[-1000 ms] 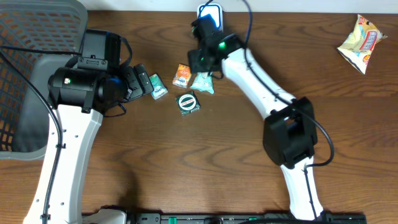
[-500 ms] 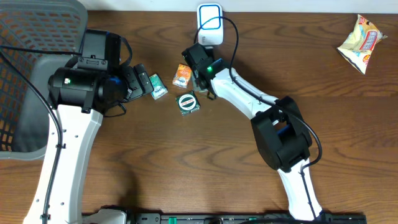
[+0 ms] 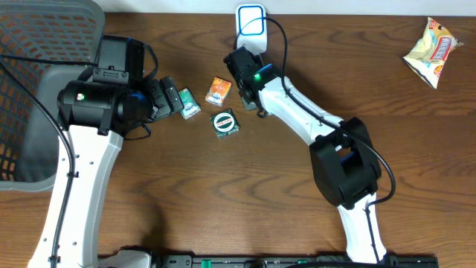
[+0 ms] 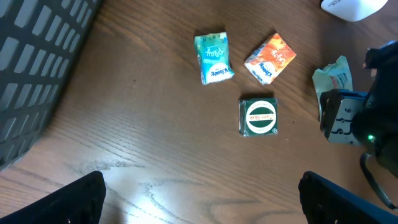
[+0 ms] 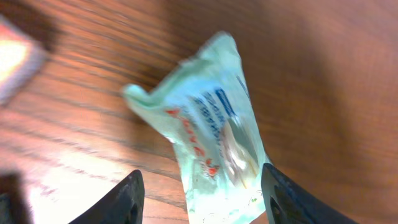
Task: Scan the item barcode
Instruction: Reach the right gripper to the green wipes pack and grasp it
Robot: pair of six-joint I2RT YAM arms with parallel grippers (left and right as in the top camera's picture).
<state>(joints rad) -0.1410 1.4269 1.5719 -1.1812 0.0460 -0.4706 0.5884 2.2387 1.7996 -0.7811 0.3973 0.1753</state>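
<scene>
A pale teal crinkled packet (image 5: 211,143) lies on the wooden table between the fingers of my right gripper (image 5: 205,202), which is open. The right finger is at the packet's edge and the left finger stands clear of it. From overhead, the right gripper (image 3: 251,95) hangs over that packet, just below the white scanner (image 3: 251,18). An orange packet (image 3: 218,90), a bright teal packet (image 3: 190,105) and a square green item with a round label (image 3: 225,123) lie nearby. My left gripper (image 4: 205,205) is open wide over bare wood, with nothing between its fingers.
A dark mesh basket (image 3: 37,82) stands at the left edge behind my left arm. A yellow snack bag (image 3: 430,50) lies at the far right. The arm's own cable runs along my right arm. Bare wood fills the front of the table.
My right gripper has come down from beside the scanner to the pale teal packet and now straddles it. The left arm has not moved.
</scene>
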